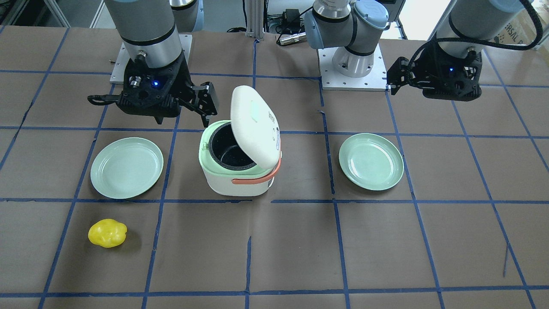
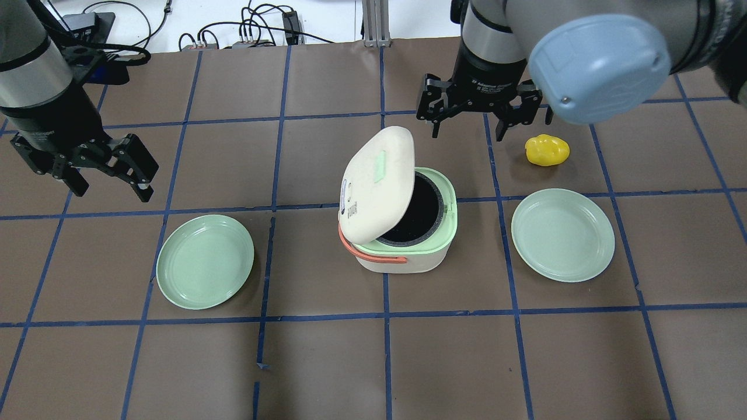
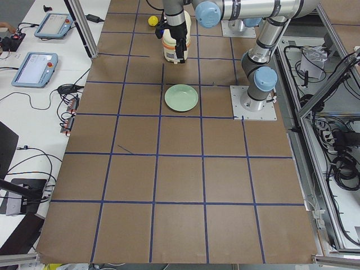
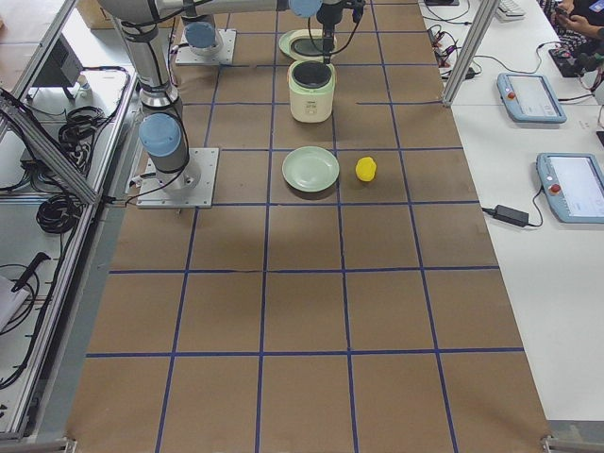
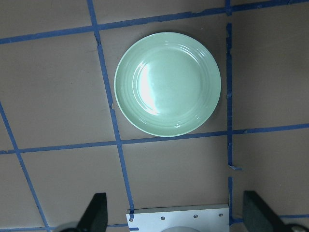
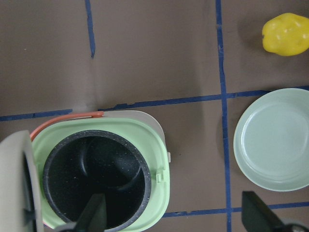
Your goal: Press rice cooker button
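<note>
The white and green rice cooker (image 2: 408, 256) stands mid-table with its white lid (image 2: 376, 186) tilted open over the dark inner pot (image 6: 94, 179). It also shows in the front view (image 1: 236, 180). I cannot make out a button for certain; a small tab sits on the green rim (image 6: 159, 176). My right gripper (image 2: 467, 131) is open and empty, hovering just beyond the cooker's far right corner; in the front view it (image 1: 184, 112) hangs beside the lid. My left gripper (image 2: 111, 189) is open and empty, far to the cooker's left, above a green plate (image 5: 167, 84).
One green plate (image 2: 204, 261) lies left of the cooker and another (image 2: 562, 234) lies right of it. A yellow pepper (image 2: 546, 150) lies beyond the right plate, close to my right gripper. Blue tape lines grid the brown table.
</note>
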Robot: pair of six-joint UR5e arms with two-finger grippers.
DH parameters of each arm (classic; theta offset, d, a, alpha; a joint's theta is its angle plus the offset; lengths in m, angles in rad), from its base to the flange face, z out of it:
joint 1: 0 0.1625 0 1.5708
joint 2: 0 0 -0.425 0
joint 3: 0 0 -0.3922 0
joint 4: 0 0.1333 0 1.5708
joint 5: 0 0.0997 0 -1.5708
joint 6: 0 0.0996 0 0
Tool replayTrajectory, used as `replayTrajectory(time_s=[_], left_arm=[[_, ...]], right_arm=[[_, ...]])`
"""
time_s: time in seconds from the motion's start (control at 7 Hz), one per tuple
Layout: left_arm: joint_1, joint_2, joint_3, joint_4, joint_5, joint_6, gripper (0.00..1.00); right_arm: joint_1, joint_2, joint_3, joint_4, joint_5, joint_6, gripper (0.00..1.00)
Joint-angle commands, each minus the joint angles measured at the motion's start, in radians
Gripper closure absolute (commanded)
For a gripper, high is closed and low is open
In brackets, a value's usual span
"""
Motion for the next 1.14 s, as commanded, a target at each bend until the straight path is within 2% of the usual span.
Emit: replayTrajectory(time_s=[0.0, 0.43, 0.71, 1.0], left_arm=[[0.000, 0.001, 0.000, 0.000, 0.000, 0.000, 0.00], [0.000, -0.001, 0.000, 0.000, 0.000, 0.000, 0.00], [0.000, -0.001, 0.000, 0.000, 0.000, 0.000, 0.00], [0.000, -0.001, 0.000, 0.000, 0.000, 0.000, 0.00]], right_arm=[[-0.054, -0.005, -0.012, 0.045, -0.012, -0.087, 0.00], [-0.080, -0.018, -0.009, 0.063, -0.015, -0.160, 0.00], [-0.082, -0.016, -0.002, 0.047, 0.030, -0.229, 0.00], [-0.117, -0.015, -0.001, 0.048, 0.032, -0.251, 0.00]])
